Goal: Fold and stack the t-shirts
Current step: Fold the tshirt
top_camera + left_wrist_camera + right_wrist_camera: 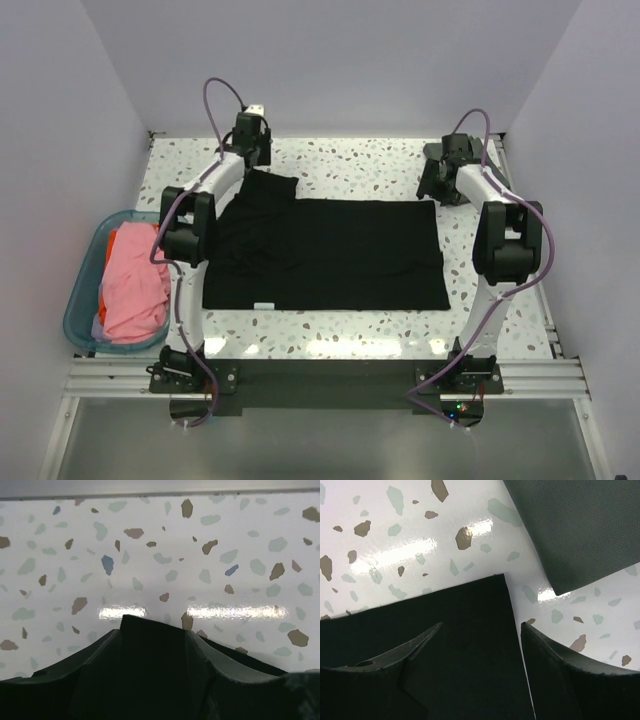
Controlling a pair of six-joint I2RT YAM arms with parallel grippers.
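**Placement.** The black t-shirt (330, 255) lies spread at the middle of the table (350, 155), and both arms reach to its far edge, one at each end. I judge you are set up to take the two far corners together and draw that edge toward 6 o'clock for the first fold.

**Right gripper** (481, 630), at about 2 o'clock. The jaws stand apart and straddle the shirt's far right corner. The cloth's side edge runs up between them, and nothing is clamped yet.

**Left gripper** (154, 645), at about 11 o'clock by the sleeve. Dark cloth rises between the two fingers. It is black on black, but they are open, only flanking it and not pinching it.

**Condition of the shirt.** It lies flat and roughly rectangular. The sleeve area at 10 to 11 o'clock is rumpled. The small white neck label (263, 305) sits at the near edge, around 7 o'clock.

**Other stock.**
- The dark grey-green shirt (580, 530) lies just beyond the right gripper at 1 o'clock, near the black one but not touching it.
- The pink shirt (135, 285) and the orange-red shirt (125, 240) are heaped unfolded in the teal tub (80, 290) at 9 o'clock.
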